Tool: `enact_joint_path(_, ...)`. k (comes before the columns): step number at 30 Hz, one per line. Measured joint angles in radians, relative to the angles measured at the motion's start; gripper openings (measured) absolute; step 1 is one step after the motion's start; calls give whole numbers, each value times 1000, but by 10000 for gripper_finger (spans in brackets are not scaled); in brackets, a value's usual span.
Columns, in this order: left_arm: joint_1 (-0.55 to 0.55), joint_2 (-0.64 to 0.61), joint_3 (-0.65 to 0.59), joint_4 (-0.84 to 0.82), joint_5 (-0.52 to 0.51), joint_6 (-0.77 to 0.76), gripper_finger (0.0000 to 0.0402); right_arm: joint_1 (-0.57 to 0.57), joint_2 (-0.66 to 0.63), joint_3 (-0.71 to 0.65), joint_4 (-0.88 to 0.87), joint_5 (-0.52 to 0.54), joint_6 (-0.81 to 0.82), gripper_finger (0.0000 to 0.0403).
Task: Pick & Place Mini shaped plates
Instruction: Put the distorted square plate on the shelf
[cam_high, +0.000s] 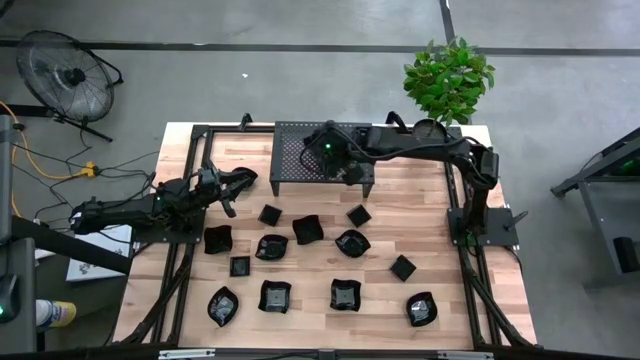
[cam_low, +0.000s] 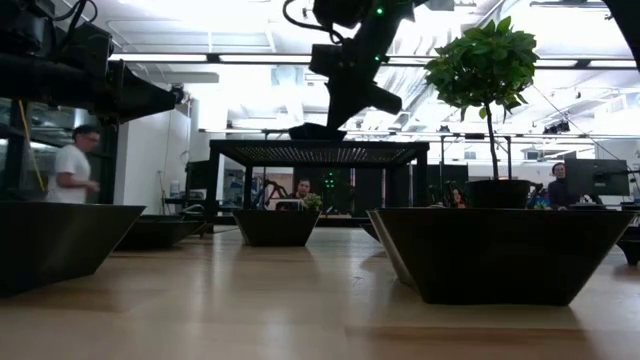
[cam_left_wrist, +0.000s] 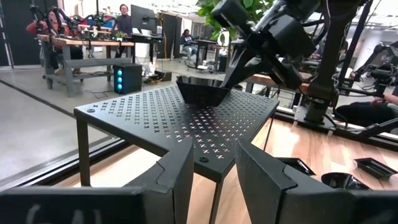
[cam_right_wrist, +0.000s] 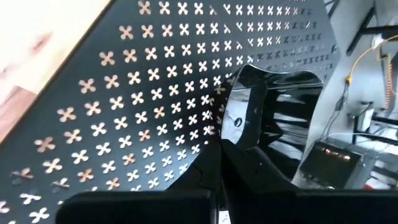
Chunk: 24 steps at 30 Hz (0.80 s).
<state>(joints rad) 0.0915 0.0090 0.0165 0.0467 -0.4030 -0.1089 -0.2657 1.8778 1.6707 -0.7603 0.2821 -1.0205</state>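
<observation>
Several mini shaped plates, small glossy black dishes (cam_high: 275, 296), lie spread over the wooden table (cam_high: 430, 210). One more plate (cam_left_wrist: 200, 91) is at the top of the black perforated rack (cam_high: 295, 160) at the table's far edge, with my right gripper (cam_high: 332, 150) shut on it. In the low view this plate (cam_low: 318, 131) hangs level just at the rack's top (cam_low: 320, 152); I cannot tell whether it touches. My left gripper (cam_left_wrist: 214, 171) waits open at the table's left side, pointing level at the rack, nothing between its fingers. My right gripper pinches the plate's rim (cam_left_wrist: 229, 87) between its two fingers, on the side toward the table's right. The fingers (cam_right_wrist: 211, 177) slant down at it from above and from the right. The plate stays level, its hollow up, at the rack's perforated top.
A potted plant (cam_high: 450, 78) stands at the table's far right corner beside the rack. A floor fan (cam_high: 70, 72) stands beyond the far left corner. People sit and walk in the room behind (cam_low: 72, 165). Bare wood shows between the rack and the plates (cam_high: 400, 195).
</observation>
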Motion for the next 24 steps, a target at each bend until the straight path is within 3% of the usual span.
enact_joint_path(24, 0, 0, 0, 0, -1, 0, 117, 4, 0, 0, -49, 57, 77, 1)
